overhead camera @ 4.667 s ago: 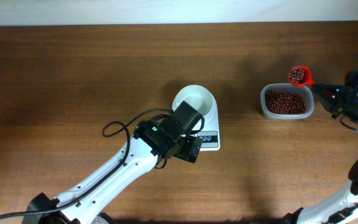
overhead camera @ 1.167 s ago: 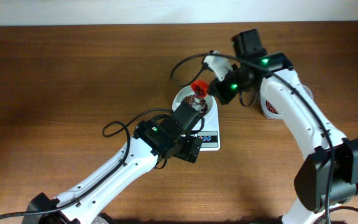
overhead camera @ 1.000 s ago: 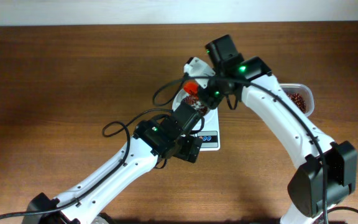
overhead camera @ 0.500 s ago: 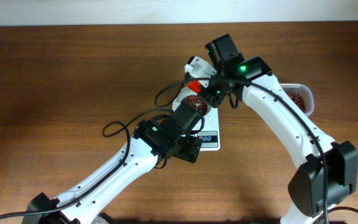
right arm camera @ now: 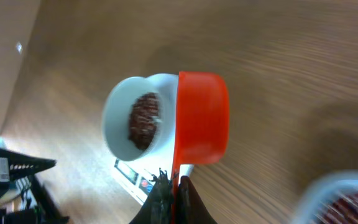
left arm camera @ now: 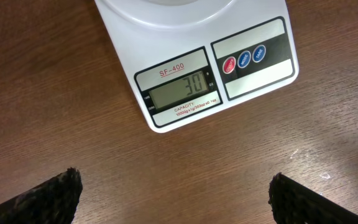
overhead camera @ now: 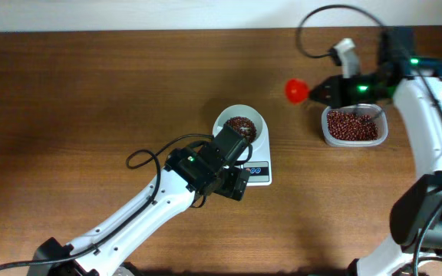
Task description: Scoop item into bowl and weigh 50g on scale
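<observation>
The white bowl (overhead camera: 242, 126) stands on the white scale (overhead camera: 256, 165) and holds a small heap of red-brown beans (overhead camera: 241, 125). The scale's display (left arm camera: 180, 91) reads 30 in the left wrist view. My right gripper (overhead camera: 330, 88) is shut on the handle of a red scoop (overhead camera: 296, 90), held above the table between the bowl and the clear tub (overhead camera: 353, 126) of beans. In the right wrist view the scoop (right arm camera: 201, 117) shows its red outside, with the bowl (right arm camera: 135, 118) behind it. My left gripper (left arm camera: 176, 190) is open and empty, hovering just in front of the scale.
The left arm (overhead camera: 159, 203) stretches from the front left edge toward the scale. The right arm (overhead camera: 428, 115) comes in along the right edge. A black cable (overhead camera: 140, 157) loops beside the left wrist.
My right gripper has carried the red scoop from over the bowl to the right, toward the clear tub. Beans now lie in the bowl. The left arm has not moved.
</observation>
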Controlling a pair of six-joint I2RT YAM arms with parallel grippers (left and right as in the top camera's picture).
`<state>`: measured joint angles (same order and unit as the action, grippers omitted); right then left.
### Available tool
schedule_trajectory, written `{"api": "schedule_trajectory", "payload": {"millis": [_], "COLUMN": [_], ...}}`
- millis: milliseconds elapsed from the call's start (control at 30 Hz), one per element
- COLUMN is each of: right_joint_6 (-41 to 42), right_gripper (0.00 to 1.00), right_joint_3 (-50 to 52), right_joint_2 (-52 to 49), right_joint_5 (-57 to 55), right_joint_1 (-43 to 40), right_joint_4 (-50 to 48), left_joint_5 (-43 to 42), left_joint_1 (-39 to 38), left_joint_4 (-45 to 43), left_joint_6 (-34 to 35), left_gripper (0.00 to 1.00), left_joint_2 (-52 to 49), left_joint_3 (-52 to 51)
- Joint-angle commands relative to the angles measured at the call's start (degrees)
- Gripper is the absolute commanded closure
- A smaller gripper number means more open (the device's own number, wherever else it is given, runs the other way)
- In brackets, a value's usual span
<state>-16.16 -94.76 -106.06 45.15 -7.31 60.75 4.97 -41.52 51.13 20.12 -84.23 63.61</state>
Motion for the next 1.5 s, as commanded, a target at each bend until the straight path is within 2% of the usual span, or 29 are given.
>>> {"api": "schedule_trajectory", "payload": {"millis": [0,100,267,500,800,900,1133,1333,1467], "right_joint_6": [0.6,0.6,3.2,3.5,9.4,11.9,12.2,11.9,8.6], "right_gripper": [0.96,0.96,0.96,0.96,0.96,0.96,0.96,0.96,0.96], "right_joint_3": [-1.2,-1.1,-1.0,2.4,3.1,3.3,3.3,3.3,3.3], "right_joint_2": [1.4,1.4,1.2,-3.1,-8.1,-8.5,-8.5,-8.5,-8.5], "right_joint_5": [-4.7,-14.6,-32.2,-33.6,-33.1,-30.0,-10.8,-3.9,0.0], "right_joint_1": [-6.4,-11.0,-11.7,-8.8,-5.3,-5.0,-12.3,-19.5,-23.6], "right_joint_4": [2.2,5.5,6.9,5.3,4.7,3.7,2.5,5.0,7.5], "left_joint_5": [0.9,0.9,0.9,0.9,0.9,0.9,0.9,0.9,0.9], "left_joint_1": [-0.1,-0.1,-0.1,-0.1,-0.1,-0.1,-0.1,-0.1,-0.1], "left_joint_4": [-0.1,-0.1,-0.1,-0.1,-0.1,-0.1,-0.1,-0.1,-0.1], "left_joint_6": [-0.9,-0.9,-0.9,-0.9,-0.9,-0.9,-0.9,-0.9,-0.9], "left_gripper": [0.01,0.01,0.01,0.01,0.01,0.01,0.01,0.01,0.01], "left_joint_2": [-0.1,-0.1,-0.1,-0.1,-0.1,-0.1,-0.1,-0.1,-0.1], "left_joint_3": [-0.6,-0.6,-0.6,-0.6,-0.6,-0.7,-0.6,-0.6,-0.6]}}
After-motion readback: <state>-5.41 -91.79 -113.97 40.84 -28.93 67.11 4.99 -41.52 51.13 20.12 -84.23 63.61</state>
